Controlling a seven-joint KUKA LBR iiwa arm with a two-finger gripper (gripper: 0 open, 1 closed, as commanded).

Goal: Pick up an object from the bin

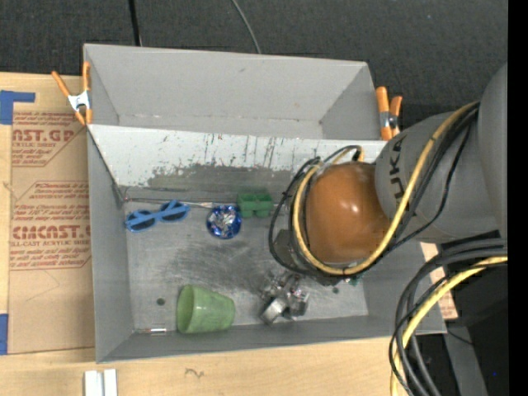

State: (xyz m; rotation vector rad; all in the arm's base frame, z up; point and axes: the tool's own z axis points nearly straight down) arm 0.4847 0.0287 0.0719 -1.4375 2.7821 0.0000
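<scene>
1. The end effector (283, 300) sits low over the floor of the bin (223, 97), near the front wall and right of centre, under the arm's orange cover (338, 213). I cannot tell whether it is spread or pressed together.
2. Nearest candidate: a pale green cup (205, 309) lying on its side, just to the left along the front wall. It is apart from the end effector, and nothing shows as pinched.
3. Further back lie a green block (255, 204), a blue-and-white ball (223, 221) and a blue pair of toy glasses (157, 215), all close together in a row.
4. My read: this is the reach-and-grasp step, and no lift has begun.
5. Next it needs a firm closure on something, then a straight lift clear of the front wall.
6. Writing: part of the dark "KUKA" lettering shows on the arm (445, 180).
</scene>
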